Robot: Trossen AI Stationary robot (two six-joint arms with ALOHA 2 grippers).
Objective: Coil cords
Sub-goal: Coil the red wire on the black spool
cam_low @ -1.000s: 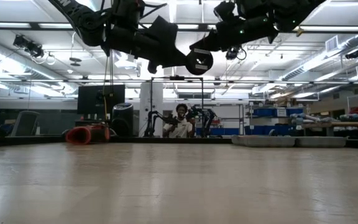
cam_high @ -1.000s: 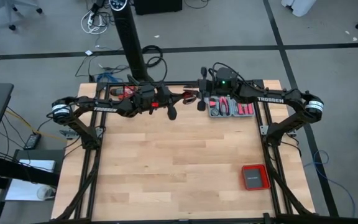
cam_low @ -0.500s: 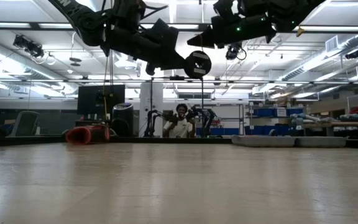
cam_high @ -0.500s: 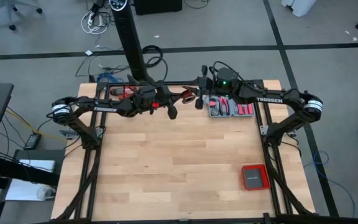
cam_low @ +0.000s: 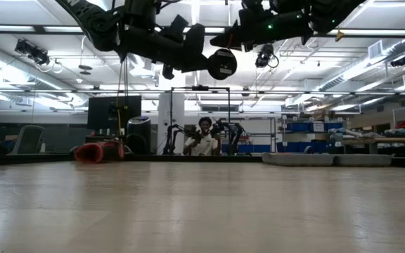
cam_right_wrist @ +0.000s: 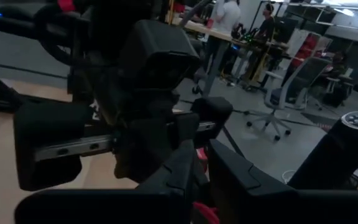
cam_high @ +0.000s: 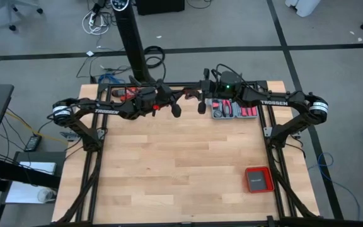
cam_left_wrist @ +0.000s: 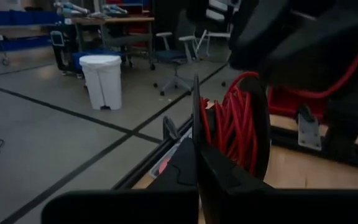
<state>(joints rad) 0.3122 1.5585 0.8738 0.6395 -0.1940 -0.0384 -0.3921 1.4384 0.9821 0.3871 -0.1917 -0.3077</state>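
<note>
A: Where do the arms meet?

B: High above the rear edge of the worktop [cam_high: 175, 164], near its middle. Left claw [cam_high: 176, 108] has its fingers pressed together, the thin rim of the red cord's reel between them. Right claw [cam_high: 200, 104] faces it, just beside.

A: Right claw's state?

B: Fingers slightly apart; cannot tell whether they pinch anything.

A: The cord?

B: A coil of thin red cord [cam_left_wrist: 232, 127] shows in the left wrist view, just beyond the left claw's tips. The left claw carries it.

A: Else on the worktop?

B: Grey tray [cam_high: 234, 109] of red tools right of the claws; flat red box [cam_high: 258, 180] towards the near right corner. Red drill [cam_high: 126, 93] behind the left arm.
</note>
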